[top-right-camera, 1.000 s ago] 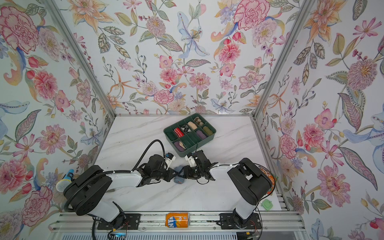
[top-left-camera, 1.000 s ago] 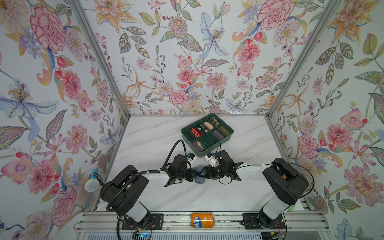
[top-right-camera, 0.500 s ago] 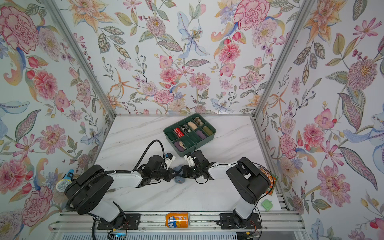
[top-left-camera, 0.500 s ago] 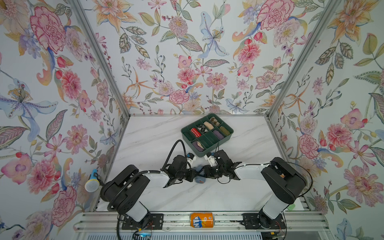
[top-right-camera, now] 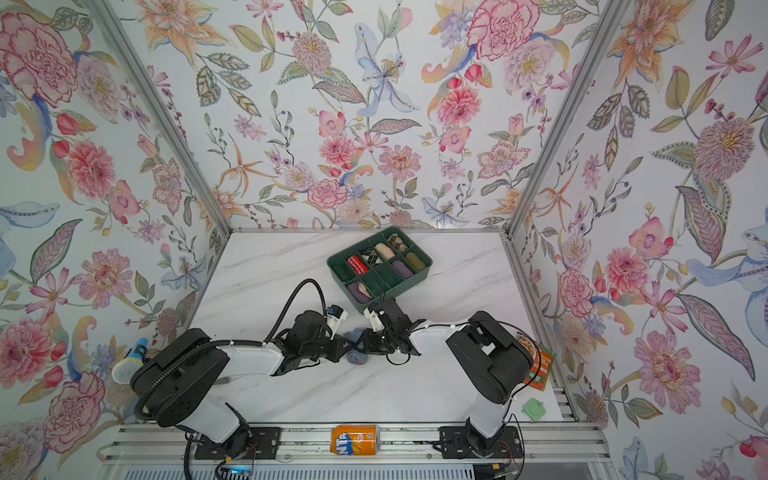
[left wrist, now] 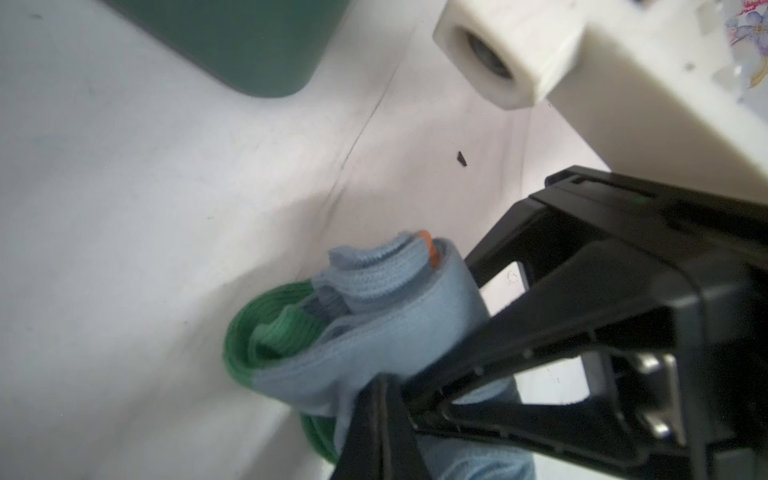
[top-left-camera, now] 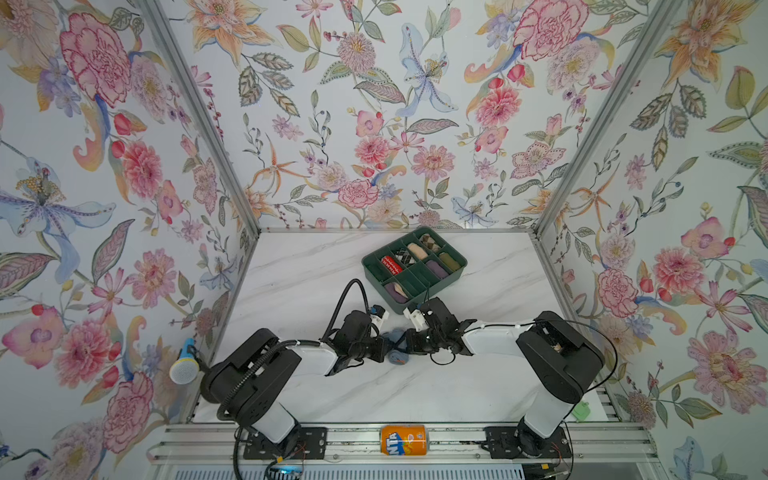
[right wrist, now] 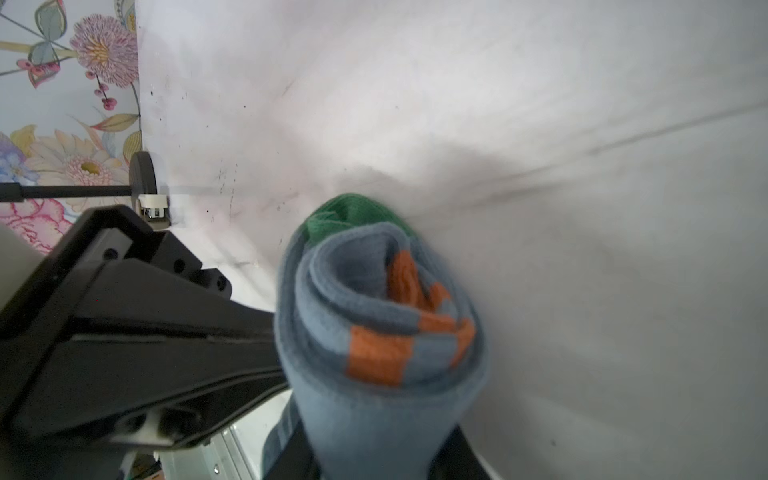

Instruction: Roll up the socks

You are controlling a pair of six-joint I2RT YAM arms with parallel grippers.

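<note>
White marble table (top-left-camera: 291, 270), flowery walls. Squeezed the rolled socks (right wrist: 374, 399) in narrow right jaws. Pressed shut left jaws against the roll's other side. Found it right between both jaws.

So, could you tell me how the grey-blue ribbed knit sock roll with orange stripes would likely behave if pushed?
The grey-blue ribbed knit sock roll looks soft, so it would probably squash rather than slide. Its layers sit loosely coiled, green toe sticking out, so it may unroll if released. Being roughly cylindrical, it could roll across the white marble-look table when nudged.
</note>
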